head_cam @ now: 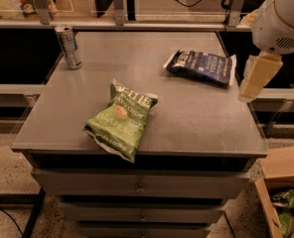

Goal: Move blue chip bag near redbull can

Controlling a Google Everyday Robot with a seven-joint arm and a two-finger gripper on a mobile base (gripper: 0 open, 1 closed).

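The blue chip bag [201,67] lies flat at the back right of the grey table [191,123]. The redbull can [69,47] stands upright at the table's back left corner, far from the bag. My gripper [256,77] hangs from the white arm at the right edge of the view. It is above the table's right edge, just right of the blue bag and not touching it. It holds nothing that I can see.
A larger green jalapeno chip bag [123,119] lies at the front middle of the table, between can and blue bag. A shelf rail with posts [118,6] runs behind the table. A cardboard box [282,185] sits on the floor at the lower right.
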